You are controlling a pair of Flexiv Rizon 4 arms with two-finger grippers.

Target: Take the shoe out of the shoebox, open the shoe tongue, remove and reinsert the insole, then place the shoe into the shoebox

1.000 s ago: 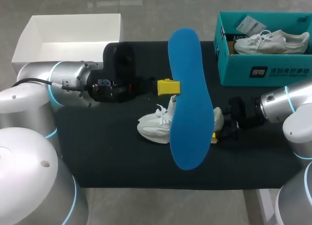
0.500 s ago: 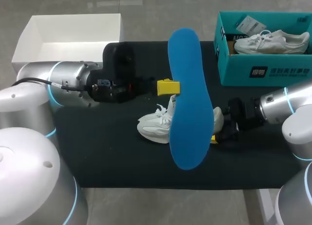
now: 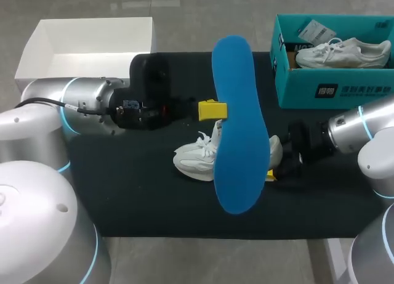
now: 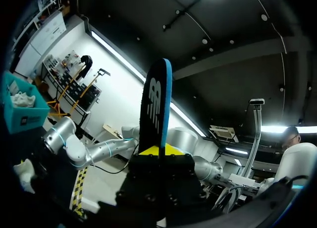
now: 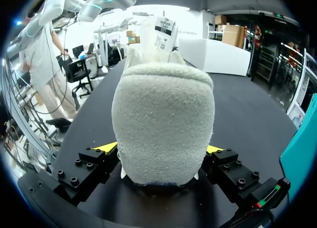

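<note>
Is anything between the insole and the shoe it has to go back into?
Nothing visible. The left gripper holds the insole above the shoe, whose heel the right gripper clamps, tongue up; the insole hides the opening in the head view.

A robotics lab: a left arm (image 3: 80, 105) and right arm (image 3: 360, 130) flank a black-matted table (image 3: 141, 198).

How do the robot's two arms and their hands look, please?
The left arm and right arm are rounded silver-white tubes with cyan rings at the joints. A black cable runs along the left arm. The left hand and right hand are black with yellow tips.
</note>
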